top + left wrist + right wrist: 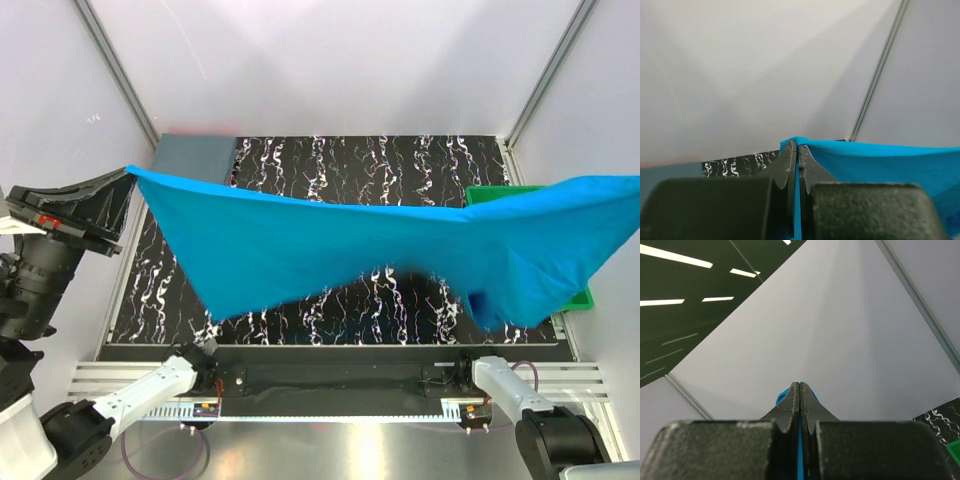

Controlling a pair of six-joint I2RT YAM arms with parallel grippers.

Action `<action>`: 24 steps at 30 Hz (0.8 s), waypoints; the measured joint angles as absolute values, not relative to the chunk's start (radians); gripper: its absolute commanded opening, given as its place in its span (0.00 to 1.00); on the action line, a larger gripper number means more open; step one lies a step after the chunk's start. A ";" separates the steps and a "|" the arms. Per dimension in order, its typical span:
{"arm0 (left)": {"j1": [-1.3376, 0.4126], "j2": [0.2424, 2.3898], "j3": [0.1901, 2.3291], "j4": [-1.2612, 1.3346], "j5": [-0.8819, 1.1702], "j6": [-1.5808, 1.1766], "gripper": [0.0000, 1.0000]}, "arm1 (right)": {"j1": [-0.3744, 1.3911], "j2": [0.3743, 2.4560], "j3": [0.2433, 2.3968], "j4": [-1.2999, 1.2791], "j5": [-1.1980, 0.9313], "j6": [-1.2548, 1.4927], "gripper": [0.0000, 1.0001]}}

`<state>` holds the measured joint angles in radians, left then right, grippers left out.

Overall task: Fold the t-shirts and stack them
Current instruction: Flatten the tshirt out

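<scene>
A bright turquoise-blue t-shirt [340, 245] hangs stretched in the air across the whole table, sagging in the middle with a bunched fold at lower right. My left gripper [124, 174] is shut on its left corner, raised at the far left; in the left wrist view the cloth [890, 160] sits pinched in the left gripper [798, 146]. My right gripper [799, 384] is shut on the other end, with a bit of blue cloth [783, 395] showing past its tips; it lies beyond the right edge of the top view. A folded slate grey-blue t-shirt [195, 152] lies at the back left corner.
A green plastic tray [488, 193] stands at the right side of the black marbled table [400, 165], mostly hidden behind the hanging shirt. White walls with metal posts enclose the back and sides. A thin red edge [205, 133] shows behind the grey shirt.
</scene>
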<state>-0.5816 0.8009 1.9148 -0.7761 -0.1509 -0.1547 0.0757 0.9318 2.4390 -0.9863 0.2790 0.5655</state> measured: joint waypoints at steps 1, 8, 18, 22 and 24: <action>-0.582 0.802 1.913 -0.776 -0.144 -0.154 0.00 | 0.076 0.940 2.444 -0.991 0.281 0.564 0.00; -0.582 0.834 1.797 -0.756 -0.152 -0.102 0.00 | 0.076 1.100 2.400 -0.965 0.293 0.516 0.00; -0.436 1.200 1.449 -0.727 -0.193 -0.096 0.00 | 0.076 1.224 1.435 -0.440 0.198 0.487 0.00; -0.348 1.362 1.391 -0.729 -0.179 -0.099 0.00 | 0.076 1.313 1.196 -0.166 0.110 0.502 0.00; -0.297 1.447 1.393 -0.712 -0.179 -0.099 0.00 | 0.076 1.413 1.172 -0.024 0.083 0.512 0.00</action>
<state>-0.2966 1.4467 1.3926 -0.7120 -0.1791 -0.0986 0.0757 1.4132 1.1725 -0.0242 0.0830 0.5117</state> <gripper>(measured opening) 0.013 0.009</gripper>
